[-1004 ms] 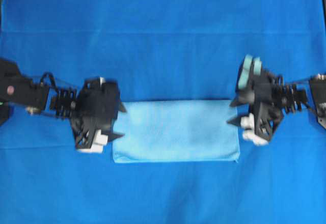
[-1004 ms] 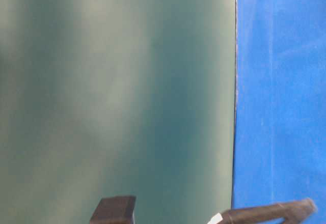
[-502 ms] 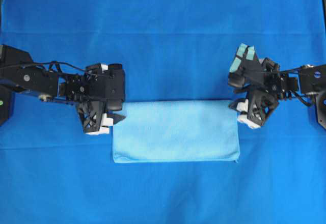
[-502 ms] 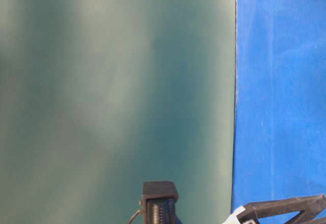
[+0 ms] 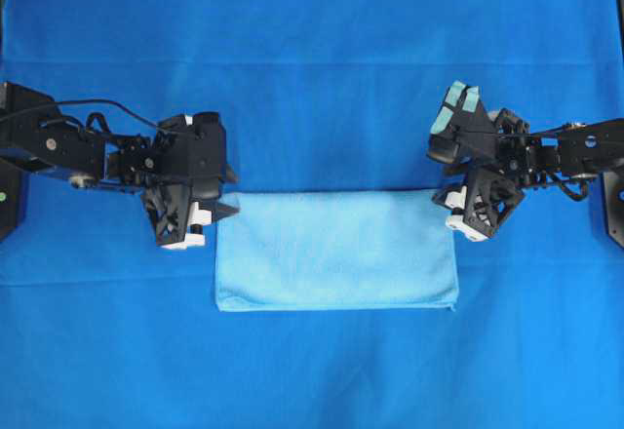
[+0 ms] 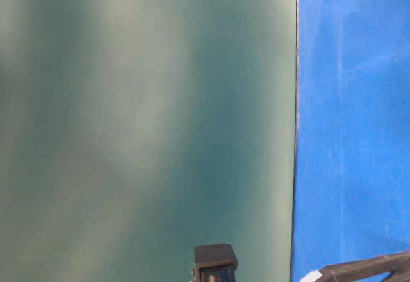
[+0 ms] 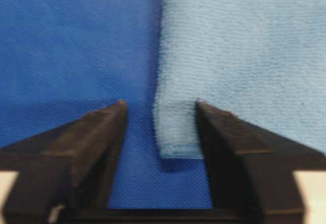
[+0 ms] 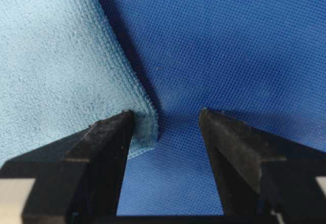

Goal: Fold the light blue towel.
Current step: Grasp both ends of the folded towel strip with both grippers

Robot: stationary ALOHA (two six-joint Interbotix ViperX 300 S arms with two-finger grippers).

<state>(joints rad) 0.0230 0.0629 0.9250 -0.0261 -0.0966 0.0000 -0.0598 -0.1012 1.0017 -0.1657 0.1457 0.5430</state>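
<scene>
- Since the light blue towel (image 5: 335, 251) lies as a flat rectangle on the blue-covered worktop (image 5: 322, 78) in the overhead view, one fold looks done; the left hand (image 5: 218, 210) and right hand (image 5: 447, 198) sit at its two far corners.
- Table level shows no towel, only dark arm parts against a green wall.
- From the left wrist, the jaws stand partly apart, straddling the towel corner (image 7: 175, 132), nothing pinched yet.
- From the right wrist, the jaws gape wide, one finger (image 8: 109, 132) touching the towel's corner, the other beside it on bare covering. A second fold seems left.
</scene>
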